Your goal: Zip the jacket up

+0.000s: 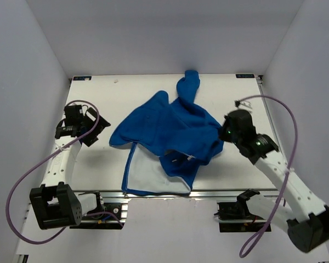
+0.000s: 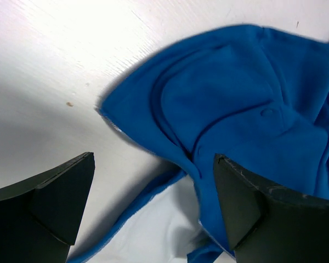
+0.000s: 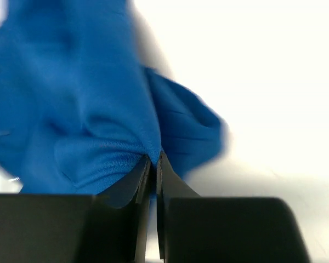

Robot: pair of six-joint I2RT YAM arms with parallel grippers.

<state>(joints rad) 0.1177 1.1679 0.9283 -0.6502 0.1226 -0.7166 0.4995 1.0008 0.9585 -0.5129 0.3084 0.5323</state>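
At the near edge of the bench (image 1: 104, 170) the jacket (image 1: 170, 126) showed its pale lining; its blue fleece lay heaped across the middle, one sleeve toward the far edge. My right gripper (image 3: 153, 161) was clamped on a fold at its right side; my left gripper (image 2: 153, 159) hung wide open beside its left edge. Soft, light, floppy (it would bunch, not slide), so I judged the hem by the zipper the best hold.

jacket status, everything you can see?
The jacket is royal-blue fleece, crumpled and lying open in the middle of the table, one sleeve pointing to the far edge. A near-left panel is flipped, showing pale lining. The right claw is shut on a fold at its right edge.
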